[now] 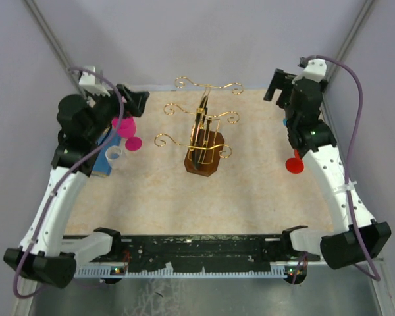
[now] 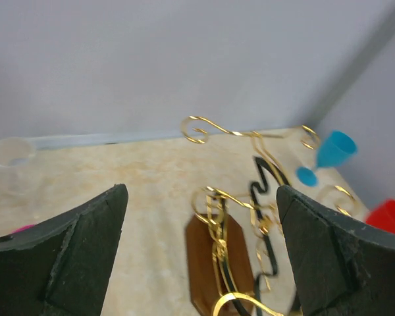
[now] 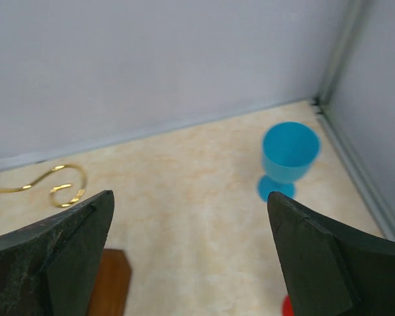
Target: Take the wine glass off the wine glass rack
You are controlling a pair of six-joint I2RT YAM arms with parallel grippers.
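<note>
The wine glass rack (image 1: pixel 204 141) of gold wire on a dark brown wooden base stands mid-table; none of its scroll arms that show carries a glass. It also shows in the left wrist view (image 2: pixel 217 243), and one scroll (image 3: pixel 62 185) shows in the right wrist view. A pink wine glass (image 1: pixel 126 128) stands on the table at the left, just below my left gripper (image 1: pixel 137 99), which is open and empty (image 2: pixel 201 191). My right gripper (image 1: pixel 278 85) is raised at the back right, open and empty (image 3: pixel 189 195). A blue wine glass (image 3: pixel 288 155) stands on the table beyond it.
A red glass (image 1: pixel 294 164) stands beside the right arm. A clear cup (image 1: pixel 113 155) and a blue flat object (image 1: pixel 104 158) lie under the left arm. Grey walls enclose the table on three sides.
</note>
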